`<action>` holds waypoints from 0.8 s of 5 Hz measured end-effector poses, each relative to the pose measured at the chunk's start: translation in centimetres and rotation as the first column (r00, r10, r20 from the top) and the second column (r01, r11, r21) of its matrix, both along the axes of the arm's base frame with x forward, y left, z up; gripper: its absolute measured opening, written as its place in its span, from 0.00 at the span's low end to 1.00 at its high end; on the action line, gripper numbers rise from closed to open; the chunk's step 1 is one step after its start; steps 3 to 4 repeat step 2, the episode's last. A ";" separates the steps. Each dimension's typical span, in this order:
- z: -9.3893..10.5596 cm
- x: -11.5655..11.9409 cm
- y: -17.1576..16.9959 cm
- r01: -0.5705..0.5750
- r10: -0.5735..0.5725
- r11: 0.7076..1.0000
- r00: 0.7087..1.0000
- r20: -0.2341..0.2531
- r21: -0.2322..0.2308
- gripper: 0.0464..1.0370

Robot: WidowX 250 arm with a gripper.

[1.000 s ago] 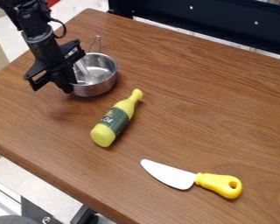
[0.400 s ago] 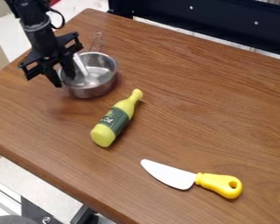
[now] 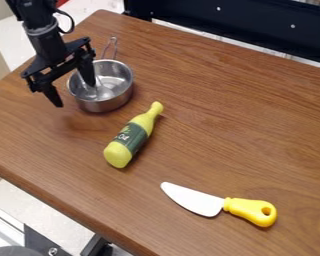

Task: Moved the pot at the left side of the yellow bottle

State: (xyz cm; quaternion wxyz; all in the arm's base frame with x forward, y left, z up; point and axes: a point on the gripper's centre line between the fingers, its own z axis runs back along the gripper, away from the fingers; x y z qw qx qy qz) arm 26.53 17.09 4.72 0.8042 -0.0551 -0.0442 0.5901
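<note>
Polished metal pot (image 3: 110, 91): upright, at 11 o'clock from the yellow, green-labelled bottle (image 3: 132, 136). Black two-finger gripper (image 3: 75, 95): fingers spread astride the 9 o'clock wall. Probably light, rigid, slippery; clamp squarely on that wall.

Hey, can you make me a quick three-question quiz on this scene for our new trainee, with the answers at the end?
1. True or false: the yellow bottle with a dark green label lies on its side.
2. How do the fingers of the black two-finger tool stand at the shiny metal pot with a wire handle? A) shut together; B) apart, on either side of its rim; C) both inside it.
3. Fill in: the knife with a yellow handle has a ____ blade.

Key: 1 true; 2 B; 3 white.
</note>
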 end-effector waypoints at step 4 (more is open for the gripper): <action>2.9 0.1 -2.8 0.000 0.005 0.998 0.996 -0.087 0.056 0.96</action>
